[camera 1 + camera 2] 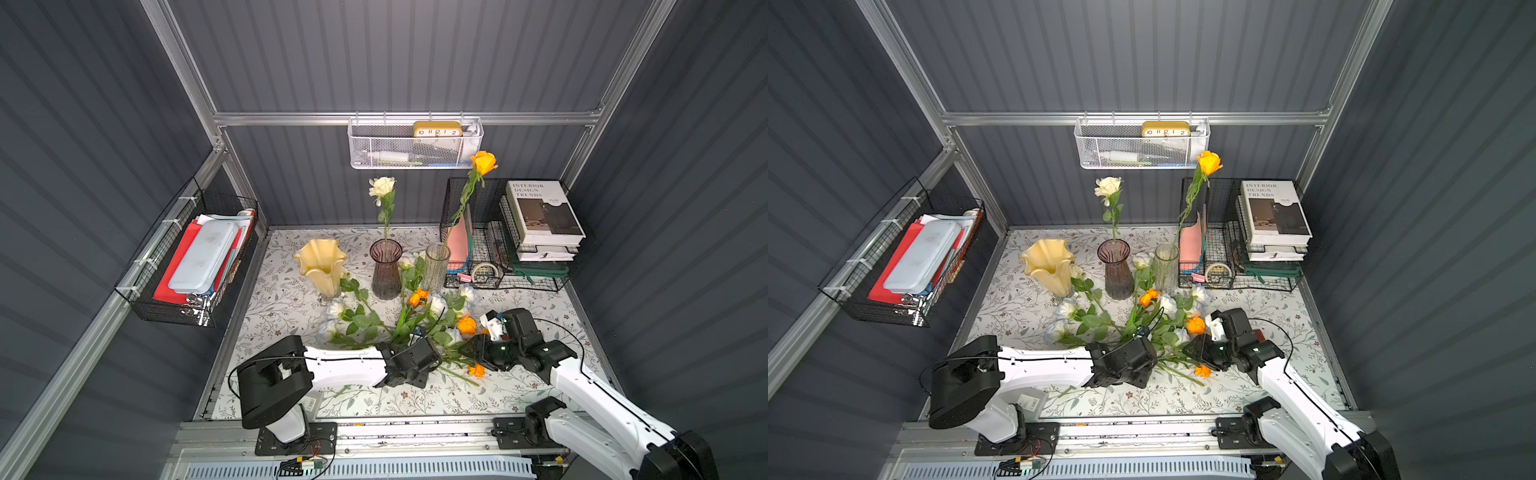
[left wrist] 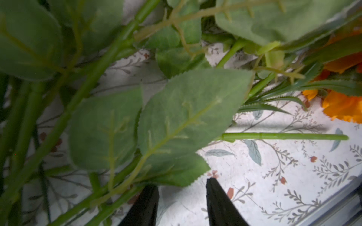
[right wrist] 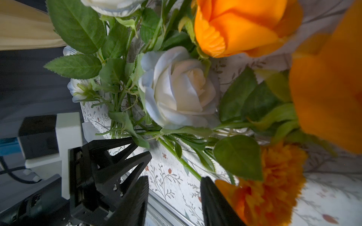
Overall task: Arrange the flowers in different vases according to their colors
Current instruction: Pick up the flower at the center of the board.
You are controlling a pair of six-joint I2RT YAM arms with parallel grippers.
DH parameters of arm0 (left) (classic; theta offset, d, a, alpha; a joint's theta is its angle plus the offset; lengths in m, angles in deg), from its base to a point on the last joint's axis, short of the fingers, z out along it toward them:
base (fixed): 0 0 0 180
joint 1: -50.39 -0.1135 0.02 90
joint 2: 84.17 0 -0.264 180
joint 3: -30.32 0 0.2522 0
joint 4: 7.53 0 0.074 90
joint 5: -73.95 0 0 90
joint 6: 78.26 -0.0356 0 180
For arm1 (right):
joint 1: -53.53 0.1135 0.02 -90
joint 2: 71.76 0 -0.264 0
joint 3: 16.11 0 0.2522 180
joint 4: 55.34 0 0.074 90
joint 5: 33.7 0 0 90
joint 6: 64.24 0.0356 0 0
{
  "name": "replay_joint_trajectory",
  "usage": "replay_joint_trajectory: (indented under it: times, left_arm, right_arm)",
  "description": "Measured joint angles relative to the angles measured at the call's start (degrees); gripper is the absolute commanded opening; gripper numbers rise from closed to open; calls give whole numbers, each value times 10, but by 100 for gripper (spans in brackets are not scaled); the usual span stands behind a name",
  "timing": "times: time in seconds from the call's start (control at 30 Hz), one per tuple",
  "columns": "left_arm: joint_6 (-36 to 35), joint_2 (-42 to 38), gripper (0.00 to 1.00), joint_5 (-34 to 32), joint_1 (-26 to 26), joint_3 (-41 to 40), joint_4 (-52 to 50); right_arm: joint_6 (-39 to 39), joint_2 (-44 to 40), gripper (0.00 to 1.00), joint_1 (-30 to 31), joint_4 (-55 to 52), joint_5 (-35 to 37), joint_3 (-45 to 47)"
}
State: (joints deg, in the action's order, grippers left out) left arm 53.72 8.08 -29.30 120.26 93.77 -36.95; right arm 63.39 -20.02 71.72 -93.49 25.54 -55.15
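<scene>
Lying heaped on the counter (image 1: 519, 386), most flowers (image 1: 363, 321) are left unsorted | cream rose (image 1: 382, 187) is stood in the purple vase (image 1: 385, 270), orange rose (image 1: 483, 163) in the clear vase (image 1: 436, 266) | left claw (image 2: 181, 184) is seen released over stems (image 2: 78, 101) | right claw (image 3: 174, 181) is seen released beside a marigold (image 3: 274, 176)

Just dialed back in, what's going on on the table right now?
Both arms hang low over the loose flowers heaped mid-table. The left gripper is open among green stems, and the right gripper is open beside an orange marigold; neither holds anything. One cream rose stands in the purple vase, one orange rose in the clear vase. The yellow vase looks empty.
</scene>
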Motion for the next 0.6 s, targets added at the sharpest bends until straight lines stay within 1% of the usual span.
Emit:
replay_joint_trajectory:
  times: [0.2, 0.3, 0.47, 0.6]
  left_arm:
    - [1, -71, 50, -10, 15, 0, 4]
    - [2, -83, 49, -14, 19, 1, 7]
    - [13, -31, 47, -17, 19, 5, 5]
    - [29, 10, 48, -19, 19, 5, -5]
  right_arm:
    - [0, 0, 48, 0, 2, -3, 10]
    - [0, 0, 48, 0, 3, -4, 11]
    - [0, 0, 48, 0, 4, -6, 12]
    - [0, -3, 48, 0, 4, -8, 12]
